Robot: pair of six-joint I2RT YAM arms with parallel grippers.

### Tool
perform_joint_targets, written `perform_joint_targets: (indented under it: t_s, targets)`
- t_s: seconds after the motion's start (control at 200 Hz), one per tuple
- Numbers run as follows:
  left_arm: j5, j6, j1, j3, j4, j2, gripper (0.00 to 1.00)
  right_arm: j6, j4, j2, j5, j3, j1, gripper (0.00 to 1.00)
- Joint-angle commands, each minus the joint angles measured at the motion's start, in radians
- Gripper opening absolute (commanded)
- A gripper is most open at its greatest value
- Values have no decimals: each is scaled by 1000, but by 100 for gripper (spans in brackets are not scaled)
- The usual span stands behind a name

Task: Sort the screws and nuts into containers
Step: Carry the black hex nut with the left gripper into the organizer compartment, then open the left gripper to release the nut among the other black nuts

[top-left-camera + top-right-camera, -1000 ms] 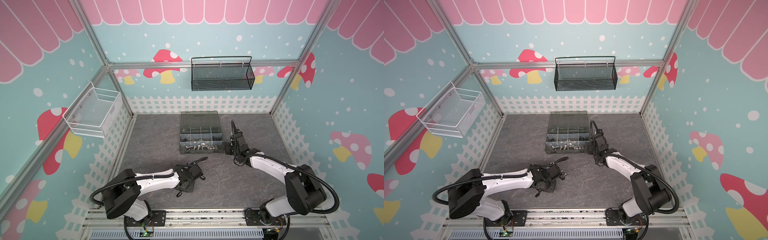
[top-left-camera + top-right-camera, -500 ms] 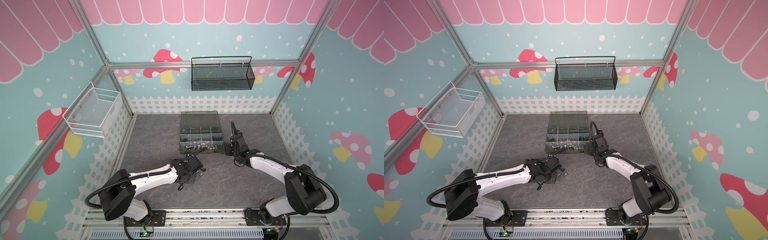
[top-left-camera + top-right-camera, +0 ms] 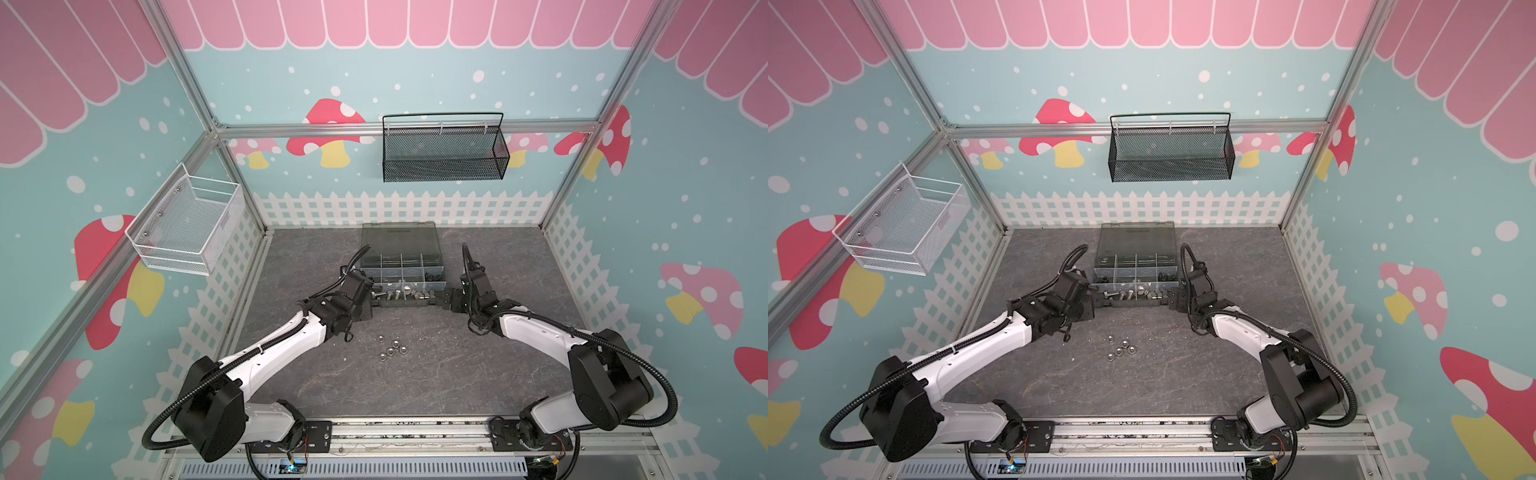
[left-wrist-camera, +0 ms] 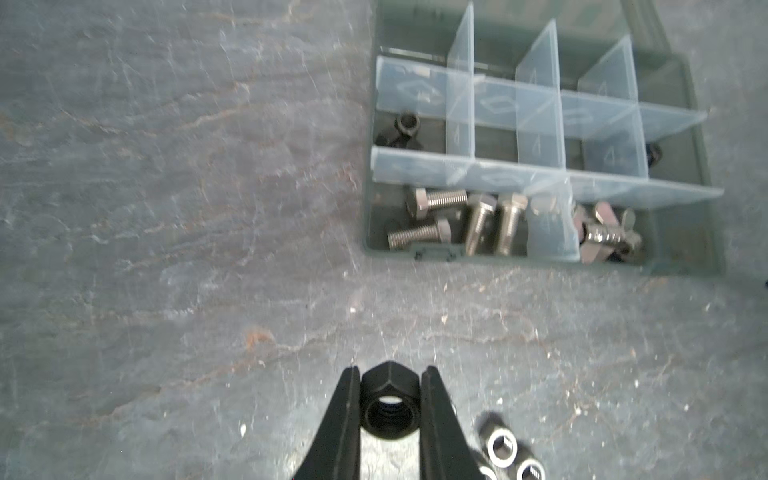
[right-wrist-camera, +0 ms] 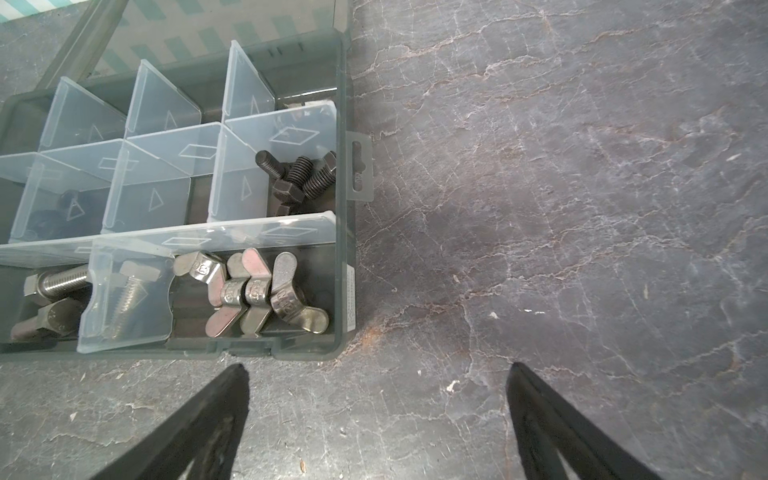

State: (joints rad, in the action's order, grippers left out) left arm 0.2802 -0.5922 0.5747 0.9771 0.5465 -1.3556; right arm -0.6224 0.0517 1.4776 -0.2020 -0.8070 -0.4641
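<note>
- My left claw (image 4: 390, 376) is clamped on a black nut (image 4: 388, 405), held over the counter (image 4: 166, 208) just short of the organiser case (image 4: 432, 250).
- My right claw (image 5: 377, 368) is spread wide and holds nothing, near the case's front corner on its own side.
- I see silver screws (image 4: 457, 220) in the front compartment, wing nuts (image 5: 257, 291) in the one beside it, and black screws (image 5: 299, 176) in the row behind.
- A few more black nuts lie in the middle row's end compartment.
- Five loose silver nuts (image 3: 391, 347) are clustered on the counter between the arms.
</note>
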Motion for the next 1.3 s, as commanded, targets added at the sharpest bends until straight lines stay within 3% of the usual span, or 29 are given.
perform_joint_targets:
  t_s: [0.0,0.565,1.291]
  targets:
    - [-34,75,-51,83,-71,-57,14,-12,-10,-32,-8,15,4,98]
    - [-129,132,-160,361,-127,-430,14,-13,6,-43,-7,-3,4,98]
    - [-181,106,-199,477,-136,-618,21,-10,13,-14,-1,-17,4,98]
